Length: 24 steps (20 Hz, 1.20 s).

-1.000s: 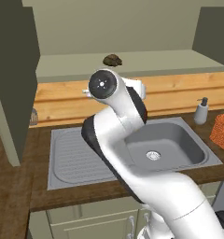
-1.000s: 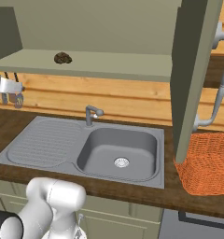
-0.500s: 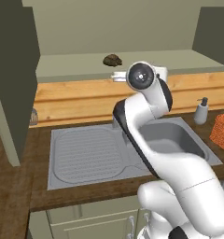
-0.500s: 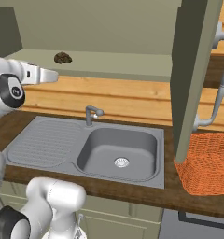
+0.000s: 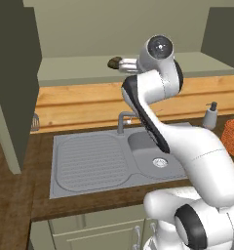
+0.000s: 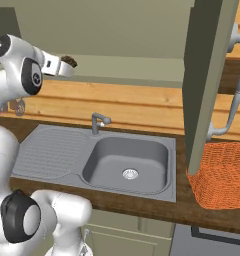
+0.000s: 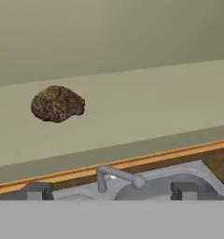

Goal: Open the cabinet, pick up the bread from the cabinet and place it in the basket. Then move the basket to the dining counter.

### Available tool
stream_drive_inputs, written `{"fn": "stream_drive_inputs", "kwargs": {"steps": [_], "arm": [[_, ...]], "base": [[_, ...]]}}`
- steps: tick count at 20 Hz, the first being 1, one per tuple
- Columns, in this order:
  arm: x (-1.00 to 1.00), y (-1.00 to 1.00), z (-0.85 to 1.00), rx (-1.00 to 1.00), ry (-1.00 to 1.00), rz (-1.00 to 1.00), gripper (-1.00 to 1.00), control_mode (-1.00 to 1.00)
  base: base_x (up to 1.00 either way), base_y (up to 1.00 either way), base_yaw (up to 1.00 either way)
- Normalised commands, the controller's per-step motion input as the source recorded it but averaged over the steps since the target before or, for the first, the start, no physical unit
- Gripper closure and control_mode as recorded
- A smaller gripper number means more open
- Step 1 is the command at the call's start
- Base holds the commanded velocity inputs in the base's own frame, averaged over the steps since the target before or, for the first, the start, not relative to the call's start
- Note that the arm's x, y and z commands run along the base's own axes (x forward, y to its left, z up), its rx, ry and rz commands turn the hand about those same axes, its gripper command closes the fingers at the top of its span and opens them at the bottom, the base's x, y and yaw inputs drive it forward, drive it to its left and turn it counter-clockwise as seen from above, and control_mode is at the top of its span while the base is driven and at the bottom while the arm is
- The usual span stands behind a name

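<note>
We are looking into the cabinet (image 6: pixel 212 75), both doors standing open, its pale green shelf running above the wooden backsplash. Below it the grey sink (image 6: pixel 127 160) is sitting in the dark worktop with its tap (image 6: pixel 98 121) at the back edge. The basket (image 6: pixel 219 172) is resting on the worktop to the right of the sink, partly behind the open right-hand door, well apart from the shelf. A soap bottle (image 5: pixel 210 115) is standing on the worktop near it.

Our arm is reaching up to shelf height, and the gripper (image 7: pixel 111 190) is hanging in front of the shelf edge with its fingers (image 7: pixel 38 190) spread wide, gripping nothing and touching nothing. The bread (image 7: pixel 57 103) is lying on the cabinet shelf, just beyond the gripper and apart from it.
</note>
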Motion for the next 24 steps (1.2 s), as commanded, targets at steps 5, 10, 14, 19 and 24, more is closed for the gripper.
{"fn": "stream_drive_inputs", "kwargs": {"steps": [5, 10, 14, 19, 24], "arm": [[0.61, 0.0, -0.11, 0.01, 0.1, 0.18, -1.0, -1.0], [0.49, 0.14, 0.0, 0.03, 0.0, 0.24, -1.0, -1.0], [0.52, 0.26, 0.0, 0.0, 0.0, 0.17, -1.0, -1.0], [0.45, 0.2, -0.01, 0.0, 0.0, 0.1, -1.0, -1.0], [0.28, 0.22, 0.0, -0.03, 0.0, 0.01, -1.0, -1.0]], "base": [[0.0, 0.0, 0.0], [0.0, 0.0, 0.0], [0.0, 0.0, 0.0], [0.0, 0.0, 0.0], [0.0, 0.0, 0.0]]}}
